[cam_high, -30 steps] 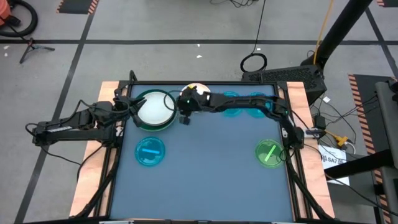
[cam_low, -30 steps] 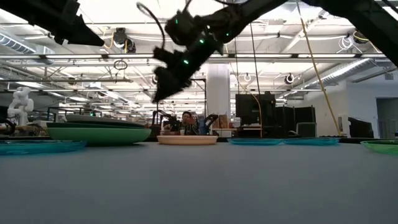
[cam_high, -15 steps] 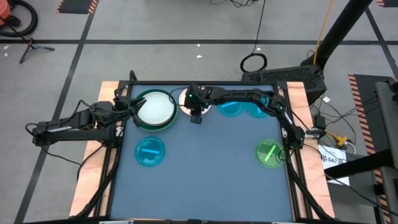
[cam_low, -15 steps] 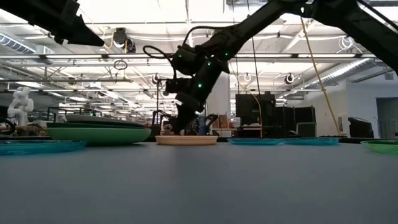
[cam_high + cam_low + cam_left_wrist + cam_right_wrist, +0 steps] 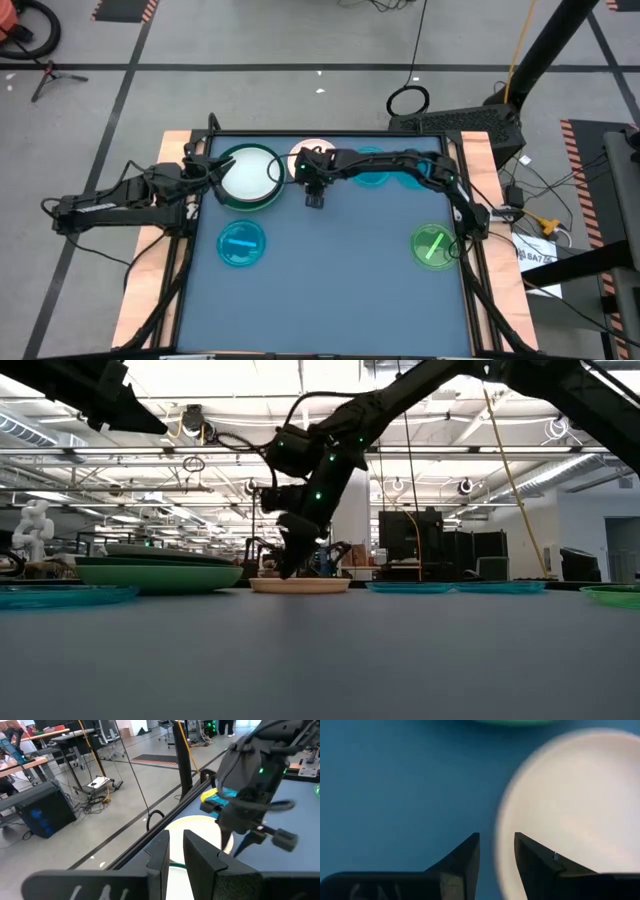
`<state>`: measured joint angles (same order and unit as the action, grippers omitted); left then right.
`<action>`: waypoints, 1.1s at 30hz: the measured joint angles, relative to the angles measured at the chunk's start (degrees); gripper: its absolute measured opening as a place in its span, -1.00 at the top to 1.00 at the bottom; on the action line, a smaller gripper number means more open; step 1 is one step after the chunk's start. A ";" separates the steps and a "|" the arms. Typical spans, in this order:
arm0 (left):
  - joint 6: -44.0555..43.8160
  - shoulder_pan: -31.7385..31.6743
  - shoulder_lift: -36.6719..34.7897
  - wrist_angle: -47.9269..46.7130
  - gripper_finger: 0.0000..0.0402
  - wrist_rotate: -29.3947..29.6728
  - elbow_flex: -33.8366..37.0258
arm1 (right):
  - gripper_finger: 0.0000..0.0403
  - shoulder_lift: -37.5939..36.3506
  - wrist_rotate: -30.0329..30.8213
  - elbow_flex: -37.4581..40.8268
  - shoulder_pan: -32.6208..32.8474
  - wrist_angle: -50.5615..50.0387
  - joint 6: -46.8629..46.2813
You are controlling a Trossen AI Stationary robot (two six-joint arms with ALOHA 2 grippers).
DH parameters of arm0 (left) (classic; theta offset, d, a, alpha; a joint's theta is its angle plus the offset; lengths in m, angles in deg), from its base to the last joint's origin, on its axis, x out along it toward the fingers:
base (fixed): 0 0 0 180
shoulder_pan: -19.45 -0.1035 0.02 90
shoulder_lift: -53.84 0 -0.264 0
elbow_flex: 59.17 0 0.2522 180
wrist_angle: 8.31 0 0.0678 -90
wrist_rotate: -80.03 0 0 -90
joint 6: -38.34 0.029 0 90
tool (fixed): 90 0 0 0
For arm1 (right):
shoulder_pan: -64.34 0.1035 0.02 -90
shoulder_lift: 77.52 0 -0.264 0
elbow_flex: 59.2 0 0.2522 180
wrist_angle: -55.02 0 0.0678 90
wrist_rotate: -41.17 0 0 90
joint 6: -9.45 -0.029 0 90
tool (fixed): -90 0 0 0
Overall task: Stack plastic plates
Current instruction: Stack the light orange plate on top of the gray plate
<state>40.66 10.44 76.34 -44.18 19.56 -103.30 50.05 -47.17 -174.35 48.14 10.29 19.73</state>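
- High view: left gripper (image 5: 207, 172) at the green-and-white stack (image 5: 247, 177), fingers slightly apart, empty.
- One cyan plate (image 5: 241, 244) lies near the front left.
- Right gripper (image 5: 312, 180) straddles the pink plate's (image 5: 316, 150) edge, jaws parted.
- Two cyan plates (image 5: 378, 168) lie behind the right arm.
- One bright green plate (image 5: 435, 246) sits far right.

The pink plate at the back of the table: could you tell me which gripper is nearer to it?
The right gripper. Its open fingers straddle the pink plate at the rim. The left gripper sits farther off, by the green stack topped with a white plate.
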 joint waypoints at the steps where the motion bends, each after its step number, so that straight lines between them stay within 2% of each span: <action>1: 0.00 0.00 0.00 0.00 0.69 0.01 0.00 | 0.42 0.21 1.39 0.01 -0.01 -0.45 -0.51; 6: -0.02 0.00 -0.02 0.01 0.69 0.01 0.00 | 0.50 2.32 1.30 0.03 -0.27 -0.11 -1.91; 10: 0.00 0.00 -0.02 0.00 0.69 -0.01 0.00 | 0.77 2.71 1.92 -0.08 0.07 -0.59 -1.37; 12: 0.00 0.00 -0.01 0.00 0.69 0.00 0.00 | 0.92 2.32 4.51 -0.05 0.67 -1.02 0.11; 16: 0.00 0.00 -0.02 0.04 0.69 -0.01 0.00 | 0.95 -0.31 13.28 0.12 2.41 -2.24 4.74; 18: 0.00 0.00 -0.02 0.26 0.69 -0.01 0.00 | 0.97 -2.04 15.63 0.08 3.21 -0.95 7.12; 23: 0.17 0.00 -0.02 1.98 0.69 -0.01 0.00 | 0.98 -2.76 15.29 -3.49 4.53 0.06 8.34; 27: 0.20 0.00 -0.02 2.29 0.69 0.01 0.00 | 0.98 -1.87 14.40 -7.05 5.33 4.55 10.58; 33: 0.57 0.00 0.00 2.58 0.69 -0.01 0.00 | 0.99 1.27 7.54 -12.06 6.31 9.85 11.50</action>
<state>41.23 10.44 76.34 -41.60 19.55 -103.30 51.31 -39.62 -186.41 54.45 20.14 31.23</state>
